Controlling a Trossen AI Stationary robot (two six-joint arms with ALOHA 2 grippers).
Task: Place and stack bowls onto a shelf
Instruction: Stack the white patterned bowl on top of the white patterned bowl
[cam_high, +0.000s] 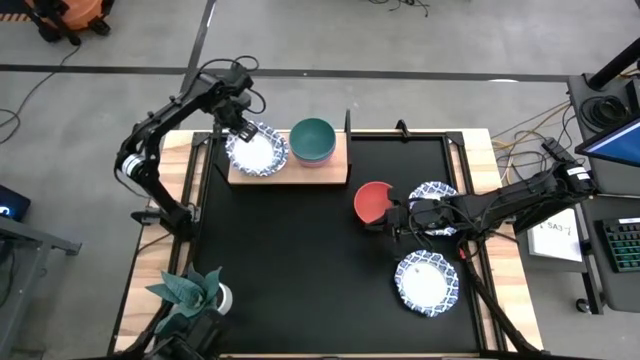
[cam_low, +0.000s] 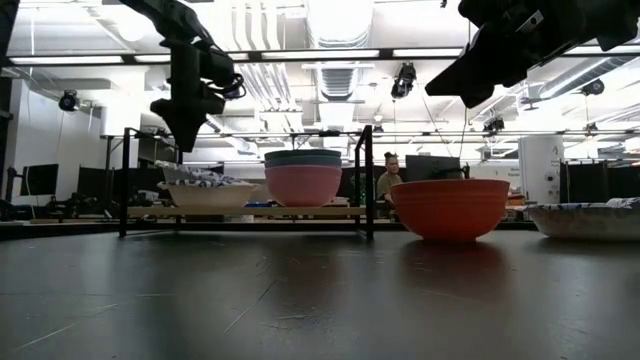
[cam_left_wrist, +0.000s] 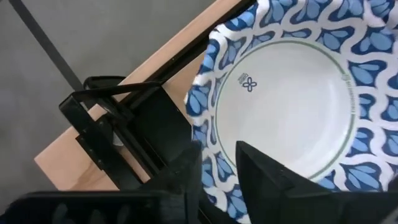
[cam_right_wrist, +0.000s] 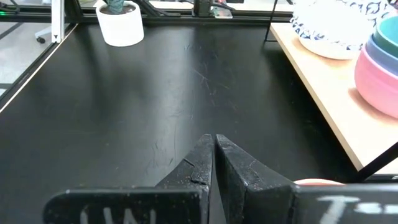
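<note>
Wooden shelf (cam_high: 290, 170) carries a patterned bowl (cam_high: 257, 150) and a stack of plain bowls (cam_high: 313, 141); the left gripper (cam_high: 243, 128) sits at the patterned bowl's rim, jaws slightly apart; the right gripper (cam_high: 392, 217) is beside the red bowl (cam_high: 372, 202) on the black mat (cam_high: 300, 260), jaws nearly together; two more patterned bowls (cam_high: 427, 282) lie near.

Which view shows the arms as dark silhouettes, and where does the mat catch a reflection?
Low view: arms silhouetted against bright ceiling lights; the black mat shows a dull reflection beneath the red bowl. High view: even light, no glare.
</note>
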